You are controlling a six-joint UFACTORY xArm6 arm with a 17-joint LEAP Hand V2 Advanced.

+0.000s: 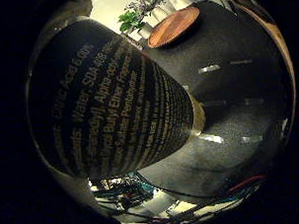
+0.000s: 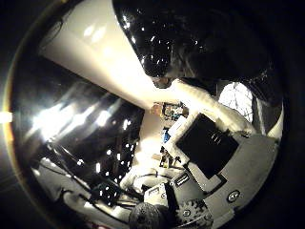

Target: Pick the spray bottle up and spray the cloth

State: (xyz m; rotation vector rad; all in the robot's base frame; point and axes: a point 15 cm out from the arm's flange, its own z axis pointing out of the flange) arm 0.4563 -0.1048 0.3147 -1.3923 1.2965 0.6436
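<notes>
Right against the robot hand [image 2: 205, 157]'s palm, the dark spray bottle [image 1: 110, 101].

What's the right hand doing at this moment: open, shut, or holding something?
Right hand: fingers curled round the spray bottle, which fills the view close against the palm.

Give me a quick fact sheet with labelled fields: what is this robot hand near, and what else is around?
closest thing: spray bottle, its dark printed label filling much of the little finger side view, so it is close to the palm
hand: white and black parts of the hand show in the thumb side view; whether the fingers are curled round the bottle cannot be told
surface: dark table
on the table: round wooden tray
beyond it: green plant
cloth: not visible
</notes>
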